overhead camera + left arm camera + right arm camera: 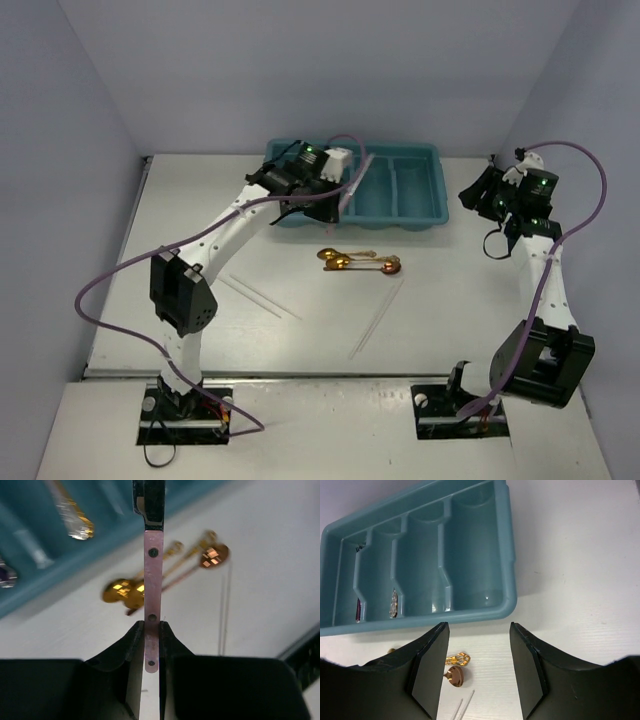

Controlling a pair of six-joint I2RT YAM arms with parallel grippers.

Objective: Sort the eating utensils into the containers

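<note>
My left gripper [328,205] [151,630] is shut on a flat pink-handled utensil [153,570] with rivets, which also shows as a pale strip in the top view [358,180]. It holds the utensil above the left half of the teal tray [440,215]. Two gold spoons [335,259] [122,591] and a copper spoon [390,265] [215,555] lie on the table in front of the tray. My right gripper [492,198] [478,627] is open and empty, right of the tray [420,617]. The copper spoon [455,676] lies in front and to the left of that gripper.
Thin pale sticks lie on the table, one pair at the left [255,295], one in the middle [378,318] [462,707]. The tray's left compartments hold utensils [75,520] [393,602]. The two right compartments look empty. Grey walls enclose the table.
</note>
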